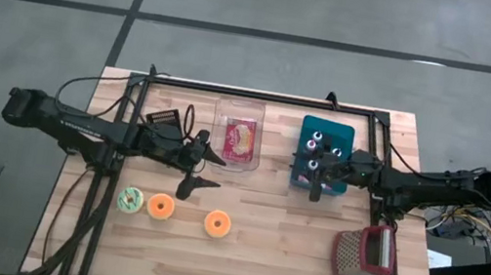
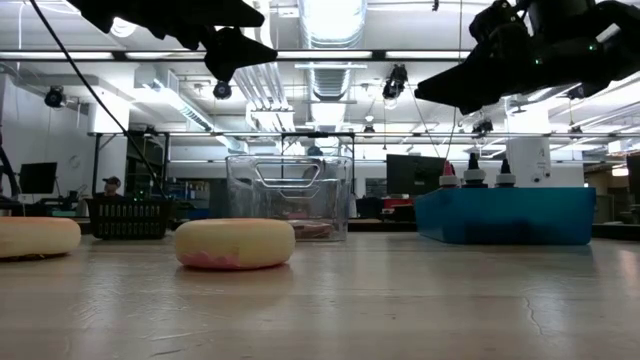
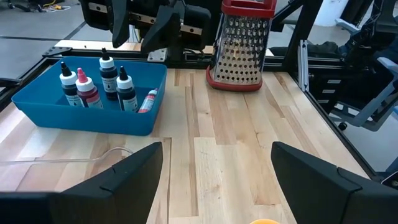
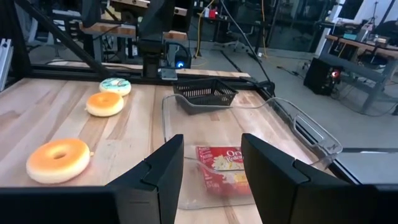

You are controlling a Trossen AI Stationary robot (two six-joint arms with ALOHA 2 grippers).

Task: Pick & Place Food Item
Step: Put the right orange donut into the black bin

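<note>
Surface (image 1: 286, 253): your three doughnuts lie loose near the front edge, none lifted.
Clear bin (image 1: 238, 141): holds only a popcorn packet (image 1: 241, 138).
Left end effector (image 1: 206, 167): fingers apart, empty, above bare table between the clear bin and the doughnuts.
Right end effector (image 1: 319, 176): fingers apart, empty, over the blue tray (image 1: 323, 157).
Progress: your pick looks not yet begun.

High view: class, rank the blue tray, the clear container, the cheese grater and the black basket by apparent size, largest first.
1. Blue tray and clear container: alike, unranked.
2. Cheese grater.
3. Black basket.
</note>
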